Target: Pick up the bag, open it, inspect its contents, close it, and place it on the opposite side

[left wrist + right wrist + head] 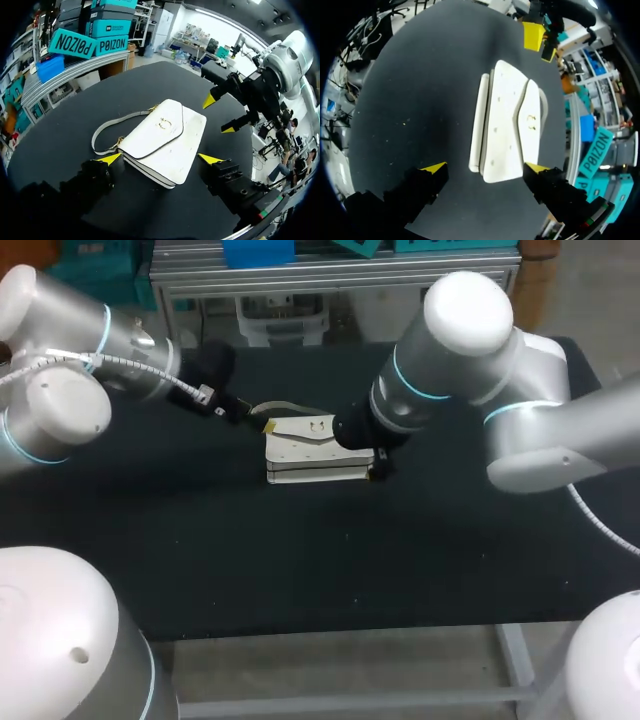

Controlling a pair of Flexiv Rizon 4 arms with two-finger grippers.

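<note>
Hovering over the white bag, both arms slant down toward it from opposite ends. My left gripper stands wide open, holding nothing — the bag's near end lies between its fingers. My right gripper is spread just as wide and grips nothing, the bag's end between its jaws. The strap loops out beside the left jaws. Black table shows all round the bag — its edges well apart from it.

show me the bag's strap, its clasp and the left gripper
strap (96, 136), left wrist view, bend of its loop
clasp (164, 123), left wrist view, its metal middle
left gripper (161, 159), left wrist view, midway between its tips
</note>
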